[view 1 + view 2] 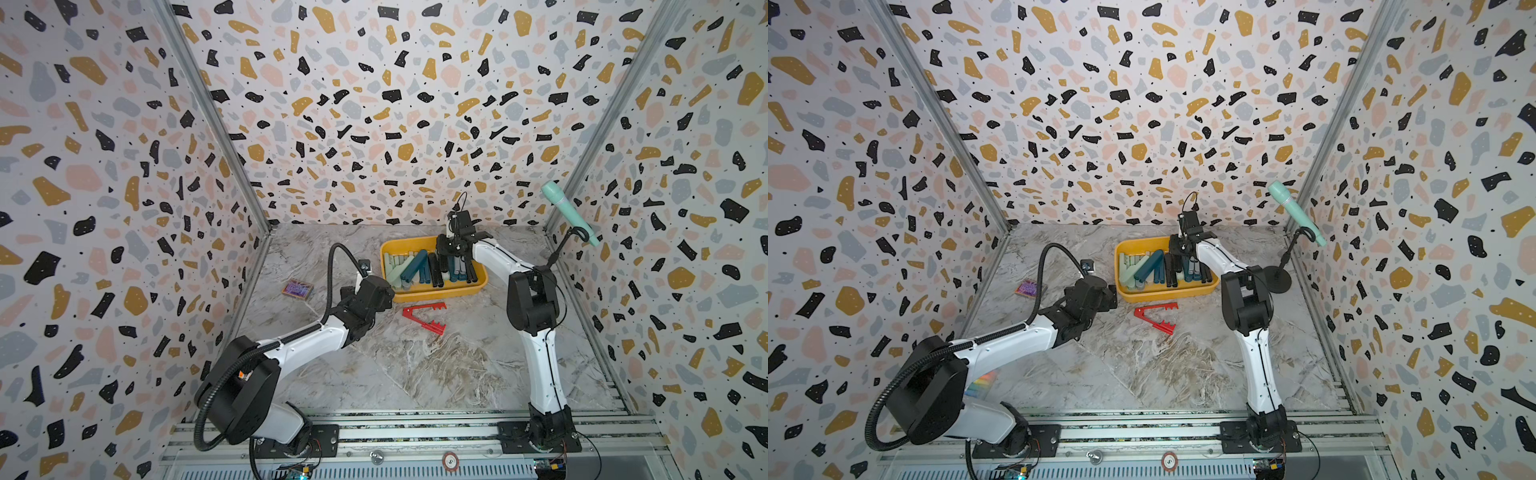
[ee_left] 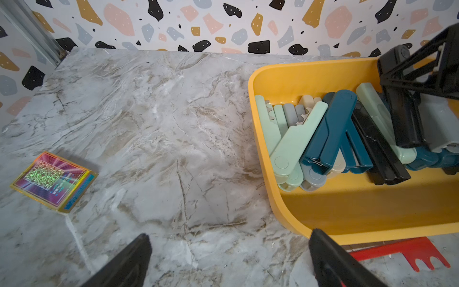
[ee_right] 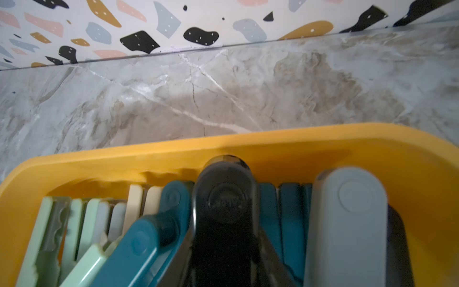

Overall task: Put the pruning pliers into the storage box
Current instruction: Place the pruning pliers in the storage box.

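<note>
The yellow storage box (image 1: 440,294) (image 1: 1167,294) stands at the back of the marble table. Several pruning pliers in mint, grey, beige, teal and black (image 2: 330,129) lie in it. My right gripper (image 1: 451,249) (image 3: 226,248) hangs over the box's right half, shut on a black pair of pliers (image 3: 224,198) (image 2: 407,119) whose hinge end points at the box's far wall (image 3: 248,146). One red pair (image 1: 424,318) (image 1: 1156,318) (image 2: 407,251) lies spread open on the table just in front of the box. My left gripper (image 1: 384,291) (image 2: 229,234) is open and empty by the box's front left corner (image 2: 285,218).
A small purple patterned card box (image 1: 297,289) (image 2: 53,181) lies to the left. A mint microphone (image 1: 569,212) on a black stand (image 1: 1277,280) stands by the right wall. A rainbow-coloured pack (image 1: 982,384) peeks out beneath my left arm. Patterned walls close three sides.
</note>
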